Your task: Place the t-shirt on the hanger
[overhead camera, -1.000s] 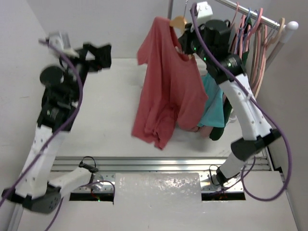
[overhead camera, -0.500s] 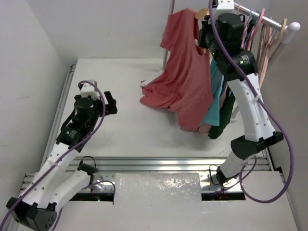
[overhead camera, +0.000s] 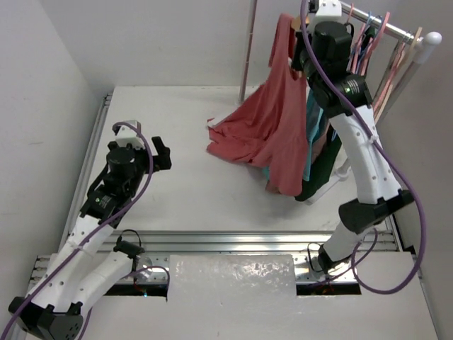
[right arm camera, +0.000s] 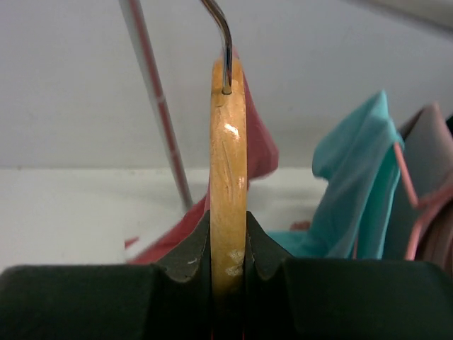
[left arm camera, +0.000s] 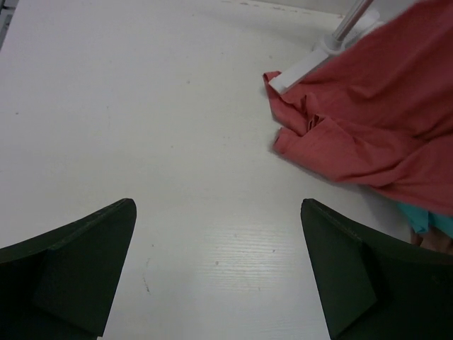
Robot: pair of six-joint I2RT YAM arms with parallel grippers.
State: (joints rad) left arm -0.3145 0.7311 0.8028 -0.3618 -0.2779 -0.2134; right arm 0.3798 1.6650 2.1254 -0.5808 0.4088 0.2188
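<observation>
The coral-red t-shirt (overhead camera: 272,124) hangs from the wooden hanger at the rack, its lower hem trailing on the table (left arm camera: 340,134). My right gripper (right arm camera: 228,234) is shut on the light-brown wooden hanger (right arm camera: 228,163), whose silver hook (right arm camera: 221,28) rises above it. In the top view the right gripper (overhead camera: 301,53) holds the hanger high beside the rack rail, the hanger itself mostly hidden by shirt and arm. My left gripper (left arm camera: 216,269) is open and empty, low over the table, left of the shirt's hem; in the top view the left gripper (overhead camera: 161,152) sits mid-left.
A metal clothes rail (overhead camera: 386,25) at the back right carries pink hangers (overhead camera: 368,42), a teal shirt (right arm camera: 354,191) and a dark green garment (overhead camera: 325,166). The rack's upright pole (overhead camera: 248,49) and white foot (left arm camera: 311,64) stand behind the shirt. A wall runs along the left.
My right gripper has carried the hanger and shirt up and right toward the rail. My left arm has dropped from a raised pose to low over the table.
</observation>
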